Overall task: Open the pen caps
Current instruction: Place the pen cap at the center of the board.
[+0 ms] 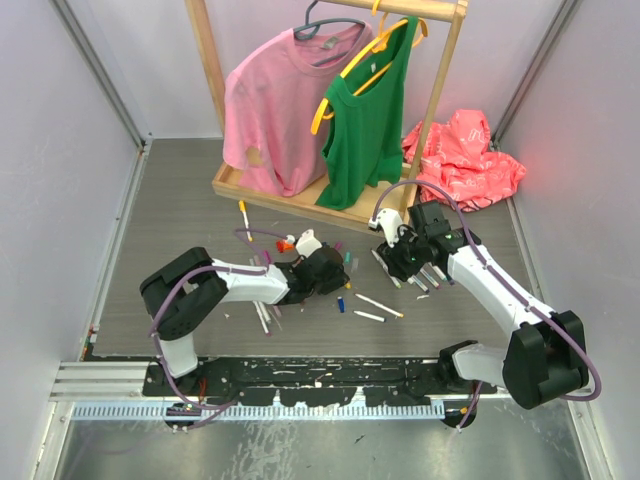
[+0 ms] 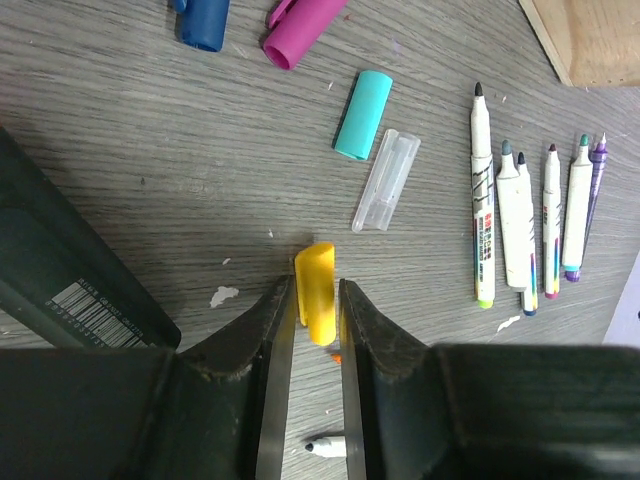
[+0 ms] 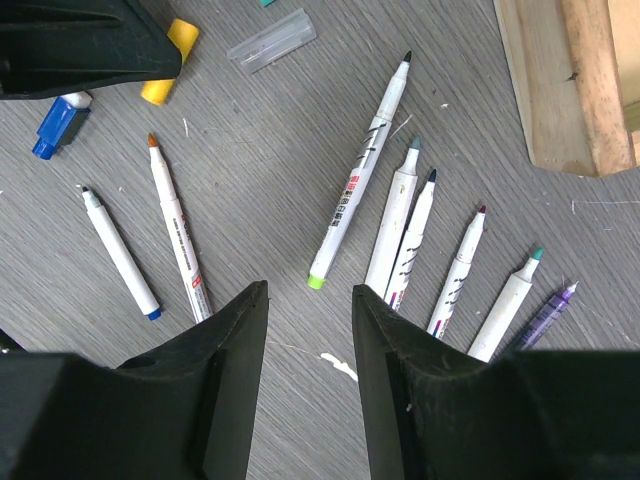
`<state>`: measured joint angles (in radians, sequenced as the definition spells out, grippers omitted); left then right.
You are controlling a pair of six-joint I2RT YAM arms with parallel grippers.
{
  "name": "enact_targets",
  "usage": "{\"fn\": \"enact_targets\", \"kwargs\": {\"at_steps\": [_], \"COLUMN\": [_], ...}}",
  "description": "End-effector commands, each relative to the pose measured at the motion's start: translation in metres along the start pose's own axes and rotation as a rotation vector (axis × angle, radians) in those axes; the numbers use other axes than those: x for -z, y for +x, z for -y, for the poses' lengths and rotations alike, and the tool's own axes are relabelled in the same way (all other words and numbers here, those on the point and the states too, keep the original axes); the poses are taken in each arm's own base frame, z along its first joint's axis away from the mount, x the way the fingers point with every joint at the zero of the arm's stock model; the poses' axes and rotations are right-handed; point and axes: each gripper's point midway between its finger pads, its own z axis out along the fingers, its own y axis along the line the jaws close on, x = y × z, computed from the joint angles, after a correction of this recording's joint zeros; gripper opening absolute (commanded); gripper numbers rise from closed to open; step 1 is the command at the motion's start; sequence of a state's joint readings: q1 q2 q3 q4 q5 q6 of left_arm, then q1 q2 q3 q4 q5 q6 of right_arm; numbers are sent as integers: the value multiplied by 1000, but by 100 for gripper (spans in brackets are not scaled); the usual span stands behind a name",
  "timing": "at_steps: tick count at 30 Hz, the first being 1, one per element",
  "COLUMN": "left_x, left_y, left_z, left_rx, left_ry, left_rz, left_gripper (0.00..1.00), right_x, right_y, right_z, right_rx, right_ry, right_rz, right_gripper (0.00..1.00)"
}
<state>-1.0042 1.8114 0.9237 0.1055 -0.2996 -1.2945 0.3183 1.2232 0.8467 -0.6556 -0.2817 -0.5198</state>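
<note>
Yellow cap (image 2: 318,298), teal cap (image 2: 362,114), both off markers

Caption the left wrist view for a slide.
Yellow cap lies between the jaws of the left gripper; teal cap, clear cap and uncapped markers beyond.

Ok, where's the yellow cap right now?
The yellow cap shows mid-frame in the left wrist view, between the fingertips of the left hand, just below the clear cap and the teal cap.

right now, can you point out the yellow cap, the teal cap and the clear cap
yellow cap (image 2: 319,290): left wrist view, middle of its body
teal cap (image 2: 363,114): left wrist view, middle of its body
clear cap (image 2: 387,180): left wrist view, middle of its body
</note>
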Motion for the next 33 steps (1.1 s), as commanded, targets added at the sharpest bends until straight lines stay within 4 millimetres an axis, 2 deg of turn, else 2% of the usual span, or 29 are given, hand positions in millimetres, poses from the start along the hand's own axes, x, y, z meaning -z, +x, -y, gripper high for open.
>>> {"fn": "enact_targets", "kwargs": {"at_steps": [1,5,8,16,21,23,26,31,33], "left_x": [1,4,11,52,76,87,101,127,132], "left_y": [-5,-7,-13,-40,-59,-71,-93,-150,-169], "left_z": [5,8,19,51,51,44,27,-25,-47], "left_rx": [6,3,-24,-122,-226,-286,-386,-491,-473], "left_ry": [-1,9,42,164,213,218,185,14,-30], "left_rz": [22,24,34,99,183,241,319,474,485], "left_gripper": [26,26,29,34,39,43,55,83,87], "right_x": [6,6,6,5,6,5,6,5,5], "right_y": [-15,-14,-15,-15,-14,-14,-14,-14,-13], "right_z": [6,6,6,5,5,4,4,3,3], "right_rx": [10,9,9,12,11,11,11,14,13], "right_ry": [27,26,24,21,19,17,16,11,10], "right_rz": [56,56,56,57,57,55,56,56,53], "right_gripper": [45,45,45,45,45,45,45,45,45]}}
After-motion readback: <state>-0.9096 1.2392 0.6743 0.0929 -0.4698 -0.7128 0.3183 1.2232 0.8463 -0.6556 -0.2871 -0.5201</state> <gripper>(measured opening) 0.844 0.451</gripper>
